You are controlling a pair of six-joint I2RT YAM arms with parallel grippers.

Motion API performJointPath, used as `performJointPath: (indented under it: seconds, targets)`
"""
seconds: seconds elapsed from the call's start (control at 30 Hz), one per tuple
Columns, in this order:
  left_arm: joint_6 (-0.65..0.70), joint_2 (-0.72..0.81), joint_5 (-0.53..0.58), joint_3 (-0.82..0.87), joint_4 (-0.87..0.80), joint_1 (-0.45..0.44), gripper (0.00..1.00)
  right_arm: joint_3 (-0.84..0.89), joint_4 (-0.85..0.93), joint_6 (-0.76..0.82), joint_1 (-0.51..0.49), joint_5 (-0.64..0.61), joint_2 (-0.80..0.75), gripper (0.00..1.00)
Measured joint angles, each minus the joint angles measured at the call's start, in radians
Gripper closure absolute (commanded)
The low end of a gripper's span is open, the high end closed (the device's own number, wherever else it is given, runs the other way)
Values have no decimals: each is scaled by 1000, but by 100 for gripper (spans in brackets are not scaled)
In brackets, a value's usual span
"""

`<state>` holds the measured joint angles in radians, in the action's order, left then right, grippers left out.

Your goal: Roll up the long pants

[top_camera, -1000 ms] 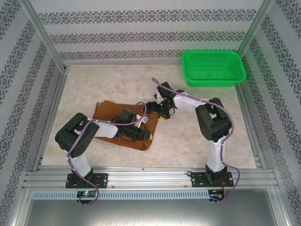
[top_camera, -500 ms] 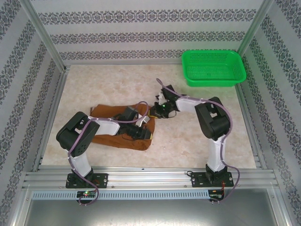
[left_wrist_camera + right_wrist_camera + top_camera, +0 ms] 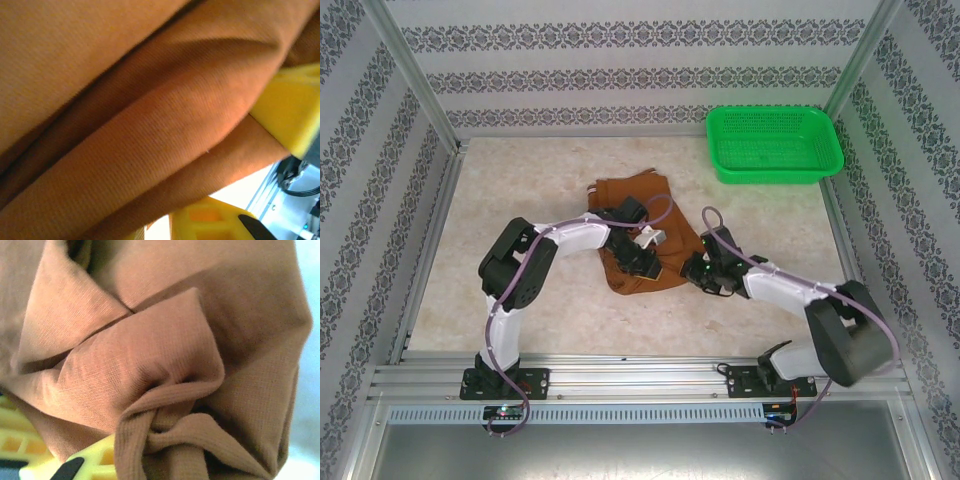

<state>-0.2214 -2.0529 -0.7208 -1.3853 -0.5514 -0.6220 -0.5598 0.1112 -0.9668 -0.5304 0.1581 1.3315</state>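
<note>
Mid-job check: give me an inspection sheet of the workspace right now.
Surface: pale marbled table.
Job's things: pants bunched mid-table, not rolled.
Clutter: green basket at the far right corner, apart from the pants.
Grippers: left gripper on the pants, cloth between its fingers, grip unclear; right gripper at their right edge, seemingly shut on a bunched fold.
Cables: purple cables run along both arms, one looping above the right gripper.
Surroundings: patterned walls, metal frame.

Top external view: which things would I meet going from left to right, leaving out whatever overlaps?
left arm's base → the long pants → green basket
</note>
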Motion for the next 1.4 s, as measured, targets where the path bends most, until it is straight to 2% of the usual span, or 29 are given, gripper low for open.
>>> performJointPath:
  seconds: [0.1,0.17,0.3,0.43,0.57,0.67,0.77,0.87,0.97,1.13,1.4]
  targets:
    - [48,29,35,18,-8,-6,76,0,18,-43,-42,-63,-15,100]
    - [74,110,92,95,40,-20,70,-8,35,-53,-48,-68,-13,100]
    - [137,360,344,235,50,-116,59,-24,89,-52,-55,-63,11,100]
    - [192,446,629,262,45,-320,50,-34,98,-51,-37,-38,40,100]
    - [240,439,846,357,38,-515,45,-34,103,-34,21,25,39,100]
    - [273,386,1041,364,24,-619,45,-34,130,-8,86,65,18,100]
    - [322,315,1253,364,47,-671,44,-30,174,23,147,90,-28,100]
    - [373,259,1386,371,107,-681,41,-19,196,44,196,121,-64,100]
    - [419,233,1452,378,171,-681,39,-9,209,57,224,143,-80,100]
    - [492,200,1497,378,275,-679,38,-8,217,72,234,158,-74,100]
    - [600,116,1458,308,394,-609,38,-8,201,84,240,188,-39,100]
